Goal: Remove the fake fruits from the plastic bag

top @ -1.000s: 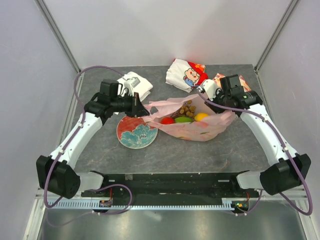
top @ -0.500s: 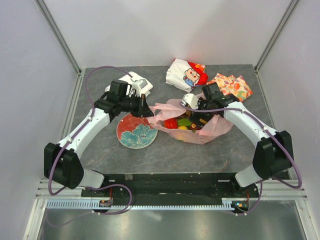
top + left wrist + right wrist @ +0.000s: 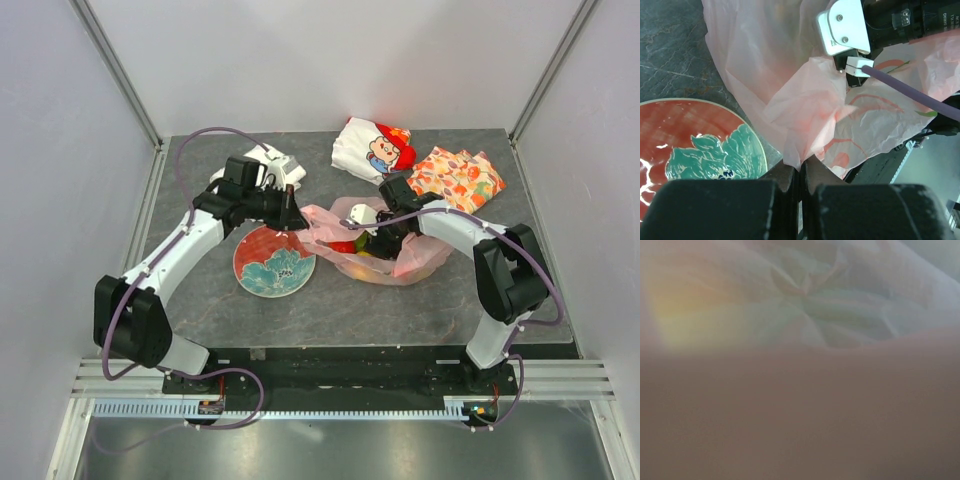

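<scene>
**q:** work surface?
**a:** a grey stone-patterned table (image 3: 330, 310) enclosed by pale walls, with both arm bases at the near edge.

**q:** tool states?
**a:** the left gripper (image 3: 800, 172) is clamped on a pinched fold of the plastic bag (image 3: 805, 100) at the bag's left rim, just beside the red plate (image 3: 273, 265). the right gripper (image 3: 368, 238) is down inside the bag mouth. its wrist view shows only blurred pink film, so whether it is parted or closed cannot be told.

**q:** location of the task items?
**a:** the fake fruits (image 3: 347, 246) lie inside the bag at mid-table. a red piece and a yellowish piece show at the opening, next to the right gripper. none is visible on the plate or the bare table.

**q:** probable faults from this state?
**a:** judged, not observed:
1. with the right camera blinded, the fingers may close on film instead of fruit, and a lift would then drag the whole bag.
2. the left hold is on a small fold. a hard pull from the right arm could slip or tear it and collapse the mouth.
3. a glossy round fruit may squirt out of the fingers and roll.
4. the two wrists are near each other, so a wide withdrawal risks contact, or a snag on the orange-patterned cloth (image 3: 455, 178) behind the bag.
</scene>
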Available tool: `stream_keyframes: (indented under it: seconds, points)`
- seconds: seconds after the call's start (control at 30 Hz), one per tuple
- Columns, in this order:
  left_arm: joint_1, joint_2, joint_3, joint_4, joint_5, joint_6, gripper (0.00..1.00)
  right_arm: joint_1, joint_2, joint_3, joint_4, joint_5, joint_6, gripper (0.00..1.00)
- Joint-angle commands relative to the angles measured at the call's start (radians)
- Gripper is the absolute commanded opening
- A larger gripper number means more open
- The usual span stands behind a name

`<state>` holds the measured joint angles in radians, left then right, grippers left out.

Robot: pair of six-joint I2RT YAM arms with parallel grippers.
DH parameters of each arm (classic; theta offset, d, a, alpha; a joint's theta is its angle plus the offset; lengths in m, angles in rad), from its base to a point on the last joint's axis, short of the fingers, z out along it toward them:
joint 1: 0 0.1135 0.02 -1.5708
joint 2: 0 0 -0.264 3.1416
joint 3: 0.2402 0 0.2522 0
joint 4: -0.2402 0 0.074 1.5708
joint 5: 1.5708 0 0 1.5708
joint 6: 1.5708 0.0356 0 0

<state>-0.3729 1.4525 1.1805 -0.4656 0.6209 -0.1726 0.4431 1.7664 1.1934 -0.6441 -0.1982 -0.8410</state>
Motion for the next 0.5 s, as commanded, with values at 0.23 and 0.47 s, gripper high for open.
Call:
stream_keyframes:
  seconds: [0.23,0.47]
  points:
    - [-0.003,0.034,0.077,0.041,-0.015,0.035,0.02,0.000,-0.165,0.262,-0.115,-0.064,0.103,0.49]
    - [-0.003,0.042,0.090,0.065,-0.010,-0.002,0.02,0.026,-0.268,0.408,-0.238,-0.191,0.247,0.49]
